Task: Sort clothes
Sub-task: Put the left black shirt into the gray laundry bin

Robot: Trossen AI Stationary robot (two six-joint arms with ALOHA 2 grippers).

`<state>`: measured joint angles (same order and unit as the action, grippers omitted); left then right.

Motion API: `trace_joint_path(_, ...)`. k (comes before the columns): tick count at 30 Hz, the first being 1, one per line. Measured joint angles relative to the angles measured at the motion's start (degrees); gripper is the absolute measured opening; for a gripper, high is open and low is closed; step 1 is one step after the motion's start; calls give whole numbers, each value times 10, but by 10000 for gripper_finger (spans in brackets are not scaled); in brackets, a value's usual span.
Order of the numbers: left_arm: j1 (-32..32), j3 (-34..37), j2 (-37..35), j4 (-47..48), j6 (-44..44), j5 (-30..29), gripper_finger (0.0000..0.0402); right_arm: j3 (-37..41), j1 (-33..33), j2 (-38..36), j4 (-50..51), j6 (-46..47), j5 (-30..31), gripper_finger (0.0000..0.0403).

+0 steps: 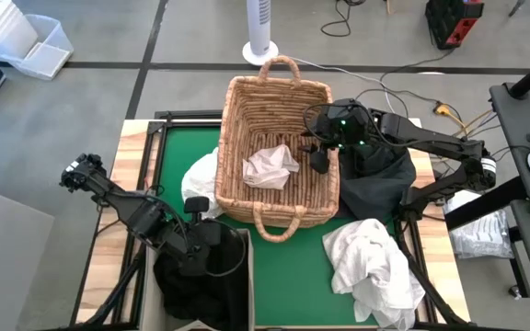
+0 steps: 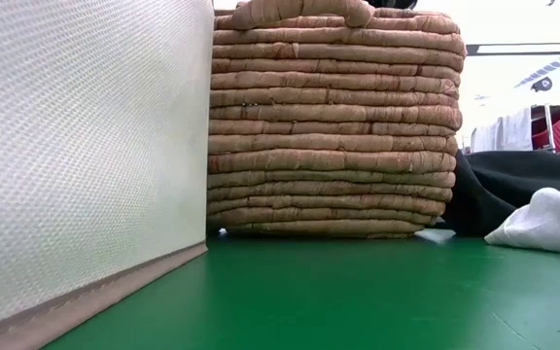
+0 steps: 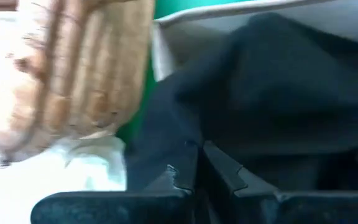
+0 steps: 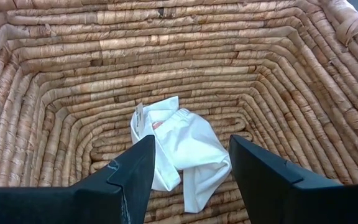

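Overhead, right gripper (image 4: 188,163) (spread) above white garment (image 4: 178,146)

Two dark, matte-black jointed arms, each built of slim links between bulkier rounded joint housings. The left arm (image 1: 127,207) carries a knobbly black fitting at its outer joint. The right arm (image 1: 431,142) shows small green indicator lights on its wrist housing, with thin black cables alongside. Fingers (image 4: 132,177) of the right gripper (image 4: 191,174) are flat, angular black plates with stepped edges; those of the left gripper (image 3: 201,177) have notched inner edges.
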<state>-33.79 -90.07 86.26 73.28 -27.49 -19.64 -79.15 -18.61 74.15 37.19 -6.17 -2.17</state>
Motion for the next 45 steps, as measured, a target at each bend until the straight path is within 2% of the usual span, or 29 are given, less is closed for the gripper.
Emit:
trace_joint_path(7,-42,-61,0,-7,-12,71,0,0,0,0,0,0,0,199)
trace_joint_path(14,-104,-129,0,-9,-51,73,0,0,0,0,0,2,0,195)
trace_joint_path(20,-141,-114,8,-20,-100,83,0,2,0,0,-1,2,0,195)
trace_joint_path(28,-139,-103,33,-22,-93,75,3,3,0,0,-1,8,0,199)
trace_joint_path(34,-138,-106,28,-9,-91,34,39,3,0,0,-1,11,0,196)
trace_joint_path(45,-138,-110,27,78,-156,-30,145,4,0,0,-1,11,0,201)
